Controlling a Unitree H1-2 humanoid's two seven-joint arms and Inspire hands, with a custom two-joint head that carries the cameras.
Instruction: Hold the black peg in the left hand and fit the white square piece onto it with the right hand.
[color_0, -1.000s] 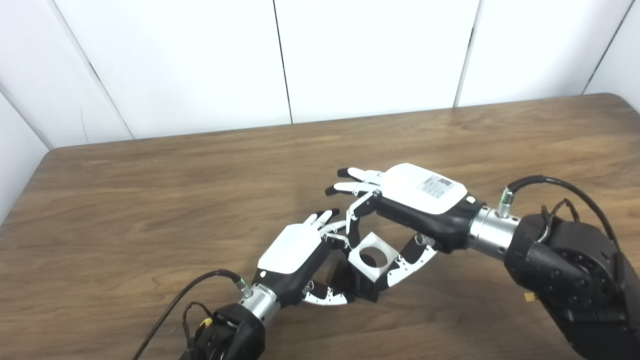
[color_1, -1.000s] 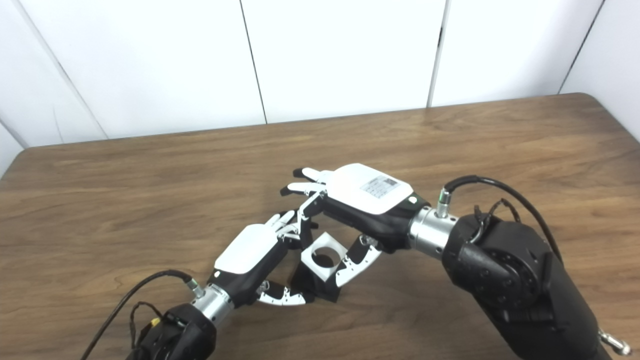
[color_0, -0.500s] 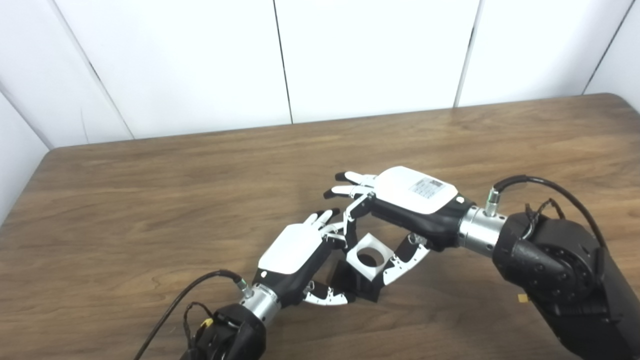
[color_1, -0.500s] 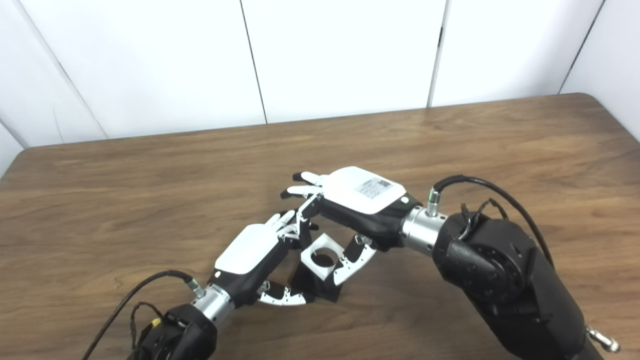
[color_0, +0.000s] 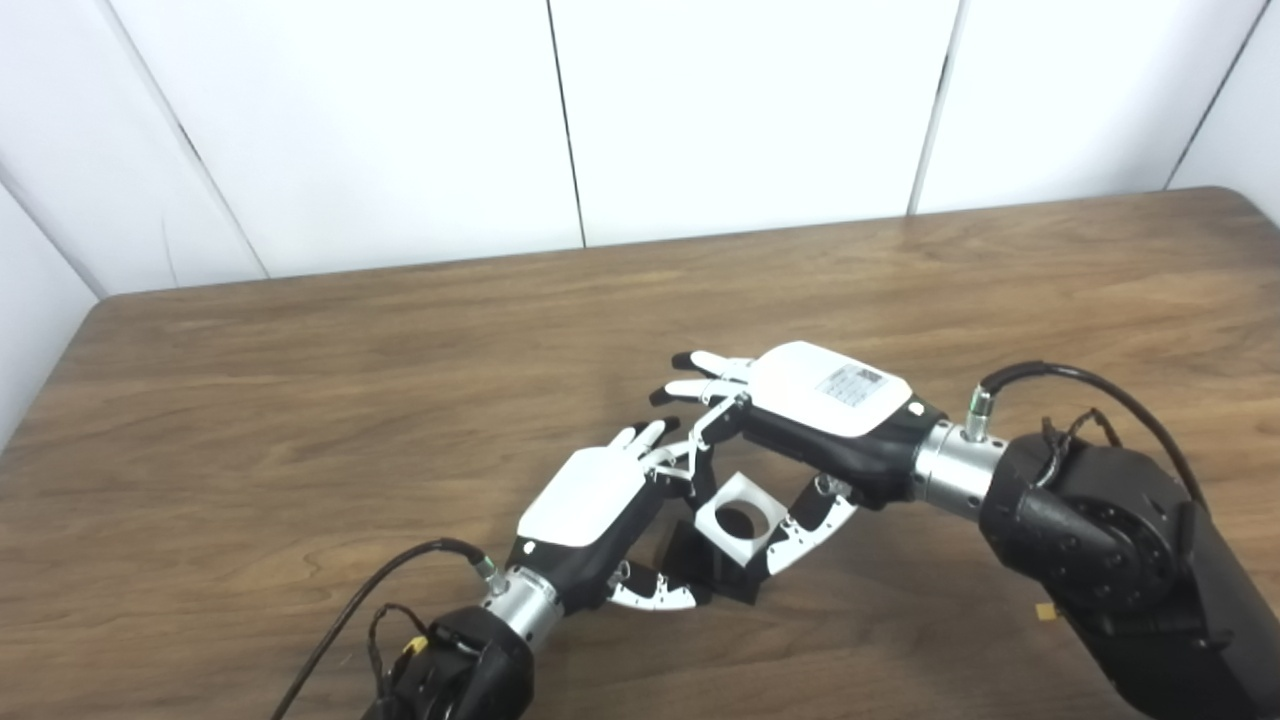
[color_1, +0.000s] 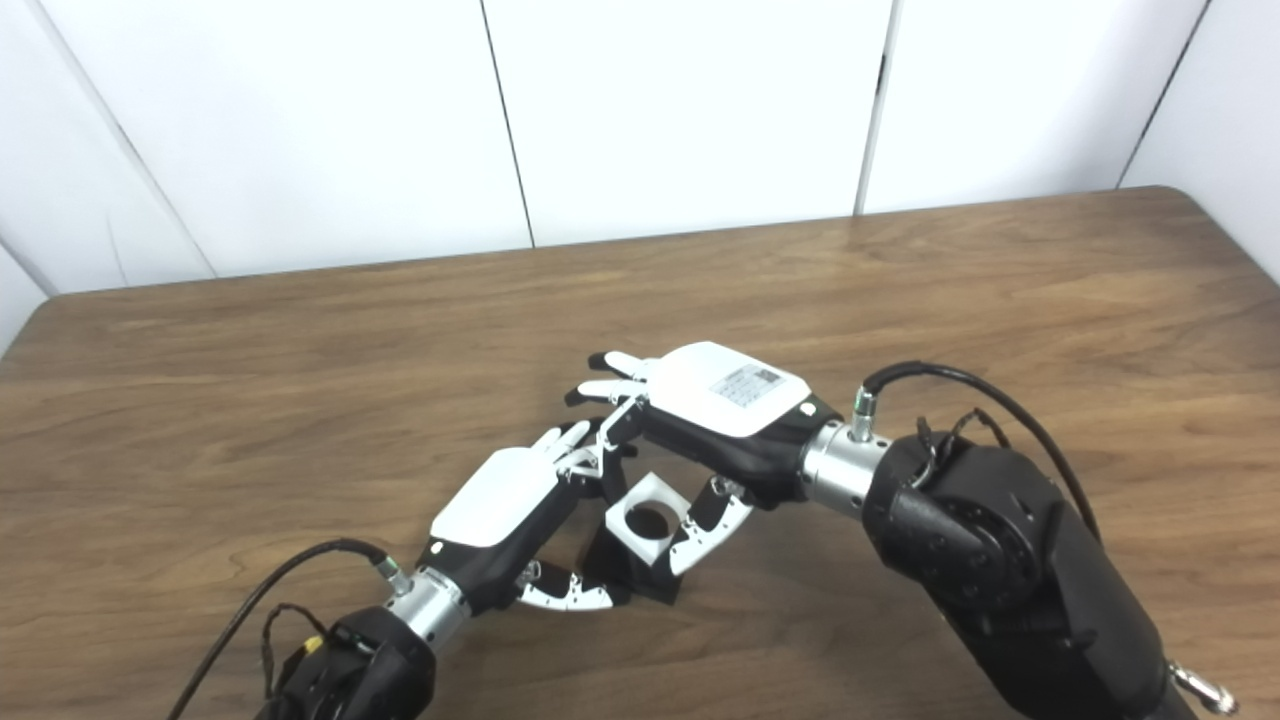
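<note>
left hand (color_0: 590, 500) grips black peg (color_0: 715, 575); right hand (color_0: 815, 415) pinches white square piece (color_0: 738, 515); wooden table (color_0: 300, 400)

The black peg (color_0: 715, 570) was mostly hidden beneath the white square piece (color_0: 737, 517); seating depth perhaps unclear.

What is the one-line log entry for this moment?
left hand: shut on black peg | right hand: shut on white square piece | piece: on peg, over table

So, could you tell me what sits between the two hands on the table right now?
Between the left hand and right hand sits the white square piece, atop the black peg; both eye views show this.
</note>
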